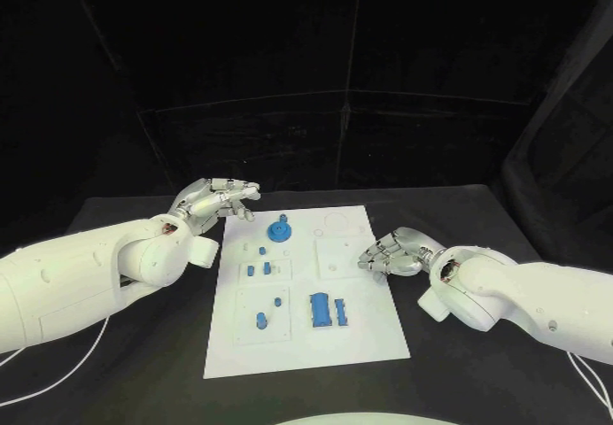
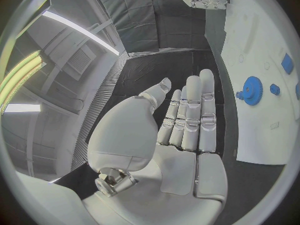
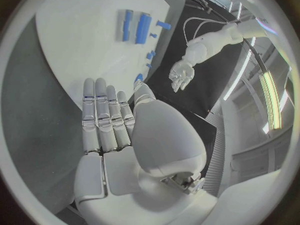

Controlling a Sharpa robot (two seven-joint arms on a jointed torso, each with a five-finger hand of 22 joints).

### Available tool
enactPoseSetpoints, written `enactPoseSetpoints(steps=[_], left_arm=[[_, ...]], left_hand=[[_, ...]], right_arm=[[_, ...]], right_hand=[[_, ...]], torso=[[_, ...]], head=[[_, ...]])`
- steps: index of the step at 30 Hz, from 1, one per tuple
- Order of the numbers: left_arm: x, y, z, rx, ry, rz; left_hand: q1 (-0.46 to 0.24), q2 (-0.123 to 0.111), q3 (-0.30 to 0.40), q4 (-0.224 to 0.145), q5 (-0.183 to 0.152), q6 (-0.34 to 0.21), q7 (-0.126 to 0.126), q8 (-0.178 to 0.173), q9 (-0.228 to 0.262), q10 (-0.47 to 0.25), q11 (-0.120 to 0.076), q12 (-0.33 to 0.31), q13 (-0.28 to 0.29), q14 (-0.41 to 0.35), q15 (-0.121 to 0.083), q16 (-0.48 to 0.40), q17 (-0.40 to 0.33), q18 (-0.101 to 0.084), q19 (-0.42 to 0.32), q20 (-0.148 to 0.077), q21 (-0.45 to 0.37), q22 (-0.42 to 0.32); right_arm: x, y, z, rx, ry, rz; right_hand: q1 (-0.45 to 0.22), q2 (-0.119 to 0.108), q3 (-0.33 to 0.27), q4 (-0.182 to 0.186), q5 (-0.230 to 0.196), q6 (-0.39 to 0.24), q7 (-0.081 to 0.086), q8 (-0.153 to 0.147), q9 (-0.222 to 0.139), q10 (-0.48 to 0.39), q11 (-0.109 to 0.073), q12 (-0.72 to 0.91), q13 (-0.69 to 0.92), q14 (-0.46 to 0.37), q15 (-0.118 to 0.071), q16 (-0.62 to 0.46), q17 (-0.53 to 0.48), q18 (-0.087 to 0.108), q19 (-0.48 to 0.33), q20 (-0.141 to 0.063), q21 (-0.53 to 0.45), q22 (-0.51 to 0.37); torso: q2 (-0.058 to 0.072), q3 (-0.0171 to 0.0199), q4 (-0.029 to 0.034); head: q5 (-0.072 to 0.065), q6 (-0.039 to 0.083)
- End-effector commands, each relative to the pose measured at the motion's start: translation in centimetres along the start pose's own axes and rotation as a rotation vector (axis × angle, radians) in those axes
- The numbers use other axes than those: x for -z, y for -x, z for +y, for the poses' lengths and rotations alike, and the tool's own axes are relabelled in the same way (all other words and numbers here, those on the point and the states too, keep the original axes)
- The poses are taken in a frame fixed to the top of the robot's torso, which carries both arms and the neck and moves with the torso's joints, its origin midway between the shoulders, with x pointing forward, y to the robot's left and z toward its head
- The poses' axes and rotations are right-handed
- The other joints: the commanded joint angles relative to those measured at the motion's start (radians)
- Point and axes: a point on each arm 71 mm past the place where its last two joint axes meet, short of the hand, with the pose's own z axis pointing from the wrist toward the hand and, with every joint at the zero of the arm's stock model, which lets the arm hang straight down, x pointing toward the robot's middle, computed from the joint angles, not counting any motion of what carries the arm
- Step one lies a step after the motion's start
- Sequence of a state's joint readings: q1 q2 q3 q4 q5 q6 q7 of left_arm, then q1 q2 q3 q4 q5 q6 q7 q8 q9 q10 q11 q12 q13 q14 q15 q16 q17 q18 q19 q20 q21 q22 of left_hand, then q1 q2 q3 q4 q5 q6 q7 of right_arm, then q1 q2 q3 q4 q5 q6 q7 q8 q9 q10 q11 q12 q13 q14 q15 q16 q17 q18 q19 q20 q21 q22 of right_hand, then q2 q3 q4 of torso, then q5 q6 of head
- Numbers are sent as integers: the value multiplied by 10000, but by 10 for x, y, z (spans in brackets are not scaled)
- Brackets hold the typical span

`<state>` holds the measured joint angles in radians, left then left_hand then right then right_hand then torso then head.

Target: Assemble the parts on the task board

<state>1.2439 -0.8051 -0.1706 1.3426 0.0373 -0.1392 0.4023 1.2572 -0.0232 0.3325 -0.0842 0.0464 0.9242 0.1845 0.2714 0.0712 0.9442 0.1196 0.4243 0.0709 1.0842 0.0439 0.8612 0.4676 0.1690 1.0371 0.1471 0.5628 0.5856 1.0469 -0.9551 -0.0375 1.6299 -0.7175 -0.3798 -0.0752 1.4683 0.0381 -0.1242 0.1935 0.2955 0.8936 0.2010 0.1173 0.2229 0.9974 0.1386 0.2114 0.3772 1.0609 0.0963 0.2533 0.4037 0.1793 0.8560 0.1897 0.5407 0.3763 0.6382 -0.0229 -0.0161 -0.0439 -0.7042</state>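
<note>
A white task board point(image 1: 306, 297) is laid flat in the middle of the black worktop point(image 1: 473, 208), its long sides running from the far edge toward the near edge. Blue parts are seen on it: a gear-shaped part point(image 1: 280, 232) near the board's far left corner, several small pegs point(image 1: 263, 263) along the left side below it, a small piece point(image 1: 262, 320) toward the near left, and a larger block with ribs point(image 1: 327, 311) near the middle of the near half. The left robot hand point(image 1: 214, 202) is held just off the board's far left corner, above the worktop; nothing is held in it, and in the left wrist view its fingers point(image 2: 194, 115) are seen stretched out straight side by side with the thumb apart. The right robot hand point(image 1: 393, 252) is positioned at the board's right edge, about halfway along it, over the edge of the white plate; it too holds nothing, and in the right wrist view its fingers point(image 3: 103, 112) are extended and laid close together, the thumb set to one side. The left hand does not touch the board; whether the right hand touches it cannot be told.
</note>
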Motion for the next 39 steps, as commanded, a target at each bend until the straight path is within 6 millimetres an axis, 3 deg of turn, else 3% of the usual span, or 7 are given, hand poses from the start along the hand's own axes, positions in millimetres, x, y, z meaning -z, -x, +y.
enactPoseSetpoints(steps=[1,20,21,35,36,37,39], left_arm=[[0,3,-3,238,-531,8],[-9,19,15,373,-1118,-1288],[-8,18,18,256,-642,-1010],[1,-13,24,-128,-649,-1986],[4,-19,24,-209,-660,-2190],[5,-23,24,-263,-670,-2327],[9,-31,24,-373,-693,-2608]], left_hand=[[-66,24,20,60,45,163,-56,-49,-12,267,-7,-341,-91,-234,17,-1231,-561,151,-433,34,-707,-480],[82,-3,-738,166,15,-208,-52,-1490,-52,-220,698,-2961,-77,-1710,1239,-6687,-3137,153,-3124,1380,-4613,-3513],[-3774,232,-1481,842,-464,-2927,-620,-1819,-712,-3024,109,-3324,-709,-4500,724,-7233,-3576,-506,-5304,512,-4896,-4195],[-7419,232,-2260,842,-464,-5562,-1116,-2714,-712,-5692,-425,-4243,-709,-7130,-439,-7821,-4676,-805,-7420,-307,-5628,-4899],[-7680,232,-2304,842,-464,-5750,-1845,-2714,-712,-5882,-465,-4243,-709,-7319,-439,-7864,-4676,-879,-7570,-366,-5628,-4947],[-7872,232,-2350,842,-464,-5883,-1845,-2714,-712,-6019,-1196,-4243,-709,-7453,-439,-7889,-4676,-879,-7678,-410,-5628,-4982],[-8251,232,-2425,842,-464,-6153,-1845,-2714,-712,-6295,-1196,-4243,-709,-7727,-439,-8612,-4676,-881,-7898,-496,-5628,-5053]], right_arm=[[-10,12,11,-2788,1962,-99],[-67,34,7,-3837,3400,-1219],[-66,30,3,-3211,2784,-1027],[-52,14,26,-4444,2961,-2518],[-48,11,31,-4671,2933,-2805],[-46,9,33,-4808,2904,-2981],[-41,5,38,-5048,2832,-3296]], right_hand=[[30,78,-65,-304,-242,-24,66,-216,-360,289,140,-535,-1298,141,96,-1067,-1126,56,345,358,-1279,-967],[-738,555,-534,-1740,-1365,-806,107,-587,-1583,-470,527,-1501,-3157,-1636,854,-1932,-3430,-138,166,829,-4137,-2983],[-4878,-381,-13,-1935,-1915,-3130,-533,-1173,-2229,-3196,-59,-2114,-3772,-4053,247,-2533,-4037,-539,-2297,-34,-4382,-3763],[-8981,-381,493,-1935,-2955,-5600,-1140,-1173,-2229,-6076,-606,-2114,-3772,-6909,-228,-2533,-4037,-928,-4974,-789,-5407,-3763],[-9267,-381,525,-1935,-2955,-5766,-1186,-1173,-2229,-6274,-645,-2114,-3772,-7096,-963,-2533,-4037,-1003,-5156,-846,-5407,-3763],[-9477,-381,1242,-1935,-2955,-5889,-1218,-1173,-2229,-6414,-675,-2114,-3772,-7230,-963,-2533,-4037,-1037,-5290,-886,-5407,-3763],[-9873,-381,1242,-1935,-2955,-6122,-1278,-1173,-2229,-6689,-1386,-2114,-3772,-7487,-963,-2533,-4037,-1037,-5540,-961,-5407,-3763]], torso=[[-263,-40,32],[-583,13,131],[-571,1,106],[-940,229,161],[-940,229,161],[-940,229,161],[-940,229,161]], head=[[140,115],[44,1129],[74,1054],[439,1042],[439,1042],[439,1042],[439,1042]])
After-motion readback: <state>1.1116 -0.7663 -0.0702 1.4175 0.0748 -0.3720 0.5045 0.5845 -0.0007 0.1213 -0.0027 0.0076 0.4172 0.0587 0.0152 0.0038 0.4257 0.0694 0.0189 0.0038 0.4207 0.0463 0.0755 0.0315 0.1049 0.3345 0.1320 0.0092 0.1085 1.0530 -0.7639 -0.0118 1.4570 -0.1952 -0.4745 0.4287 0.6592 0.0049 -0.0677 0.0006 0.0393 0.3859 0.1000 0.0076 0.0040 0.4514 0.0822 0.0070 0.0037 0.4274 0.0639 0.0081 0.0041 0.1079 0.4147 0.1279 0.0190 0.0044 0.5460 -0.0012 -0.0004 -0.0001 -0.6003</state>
